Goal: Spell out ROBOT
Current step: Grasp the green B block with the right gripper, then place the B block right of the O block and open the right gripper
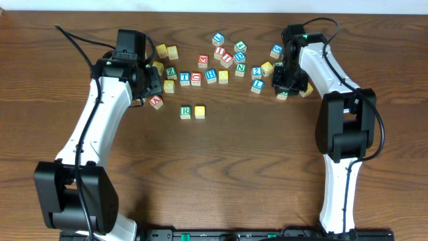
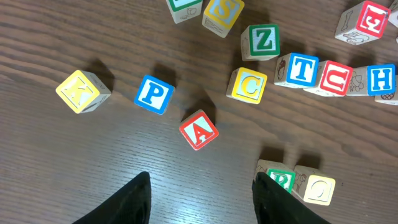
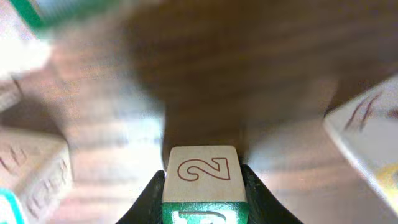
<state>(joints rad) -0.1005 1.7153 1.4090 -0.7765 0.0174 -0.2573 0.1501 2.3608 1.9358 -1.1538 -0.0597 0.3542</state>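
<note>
Right fingers are clamped on a block in the far-right cluster, light, rigid and slick-faced I judge, best pinched across flat opposite faces, while my left fingers hang apart.

Green R block, yellow O block, cream-and-green 2 block, brown wood-grain table

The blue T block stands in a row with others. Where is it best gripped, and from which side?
Come from above and close on the two free faces of the blue T block, near and far in the left wrist view. A red block touches one side and the yellow C block sits close to the other, so fingers would hardly fit there.
</note>
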